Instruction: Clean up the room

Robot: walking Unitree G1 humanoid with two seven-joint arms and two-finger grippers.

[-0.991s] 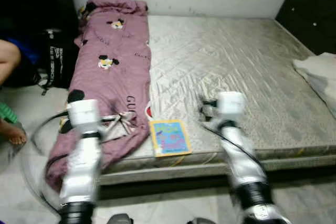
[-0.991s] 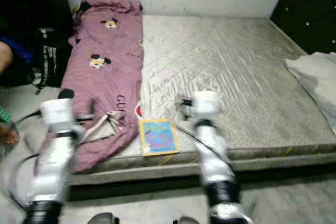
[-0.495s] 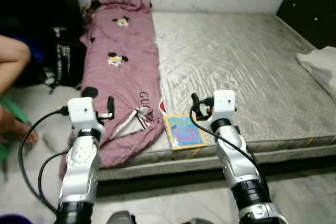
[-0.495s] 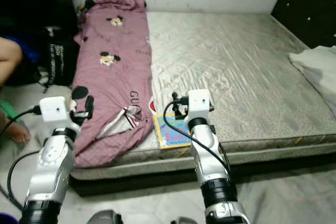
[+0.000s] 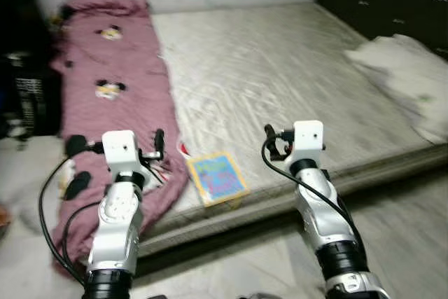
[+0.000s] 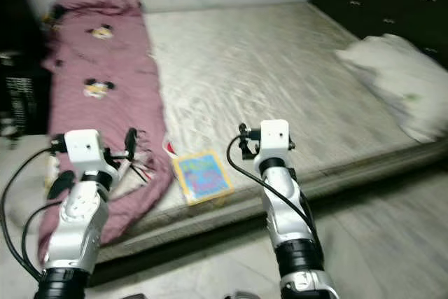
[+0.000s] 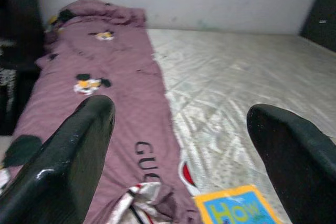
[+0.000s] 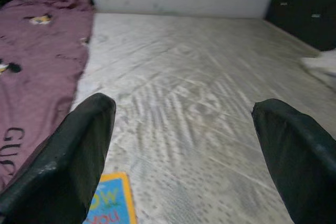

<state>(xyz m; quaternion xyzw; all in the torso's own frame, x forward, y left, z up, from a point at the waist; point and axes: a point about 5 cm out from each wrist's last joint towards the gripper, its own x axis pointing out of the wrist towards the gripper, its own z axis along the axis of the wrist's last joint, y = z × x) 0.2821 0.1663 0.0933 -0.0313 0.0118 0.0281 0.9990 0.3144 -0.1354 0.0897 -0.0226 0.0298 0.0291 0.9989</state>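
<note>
Both grippers raised, fingers spread, above mattress

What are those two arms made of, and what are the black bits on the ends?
Both arms are silver metal segments with black collars. Each ends in a white boxy block carrying a gripper of two long black fingers: left gripper, right gripper. Loose black cables loop beside each arm.

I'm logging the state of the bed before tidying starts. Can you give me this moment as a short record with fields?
surface: bare mattress
left side: mauve cartoon-print blanket, hanging over the front edge
front edge: children's book, flat, beside the blanket
right side: white pillow
left gripper: jaws open, raised above the blanket, empty
right gripper: jaws open, raised above the mattress, empty
</note>
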